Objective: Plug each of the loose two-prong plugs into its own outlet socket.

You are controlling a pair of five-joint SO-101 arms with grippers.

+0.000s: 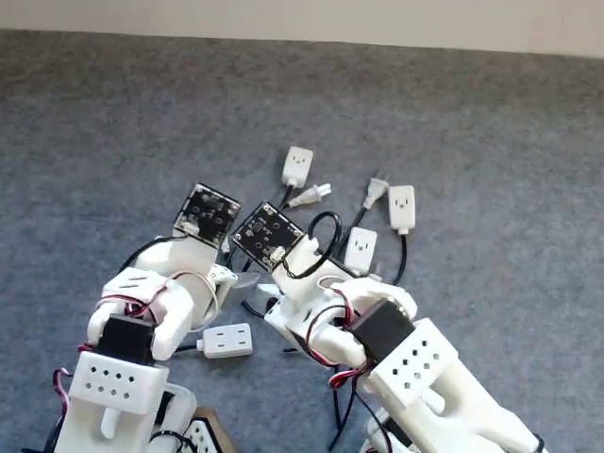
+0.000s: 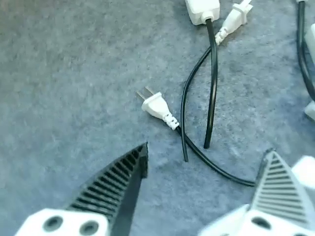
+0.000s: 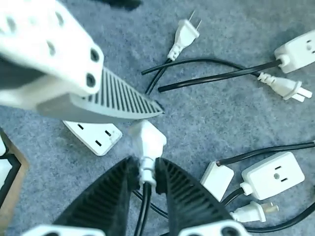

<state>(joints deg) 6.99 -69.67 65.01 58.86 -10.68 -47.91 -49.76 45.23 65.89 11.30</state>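
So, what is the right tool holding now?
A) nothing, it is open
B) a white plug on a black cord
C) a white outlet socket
B: in the right wrist view the right tool is shut on the neck of a white plug, its black cord leading back toward the arm.

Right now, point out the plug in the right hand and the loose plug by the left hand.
held plug (image 3: pixel 147 138): right wrist view, on its white body.
loose plug (image 2: pixel 157 106): left wrist view, on its white body.
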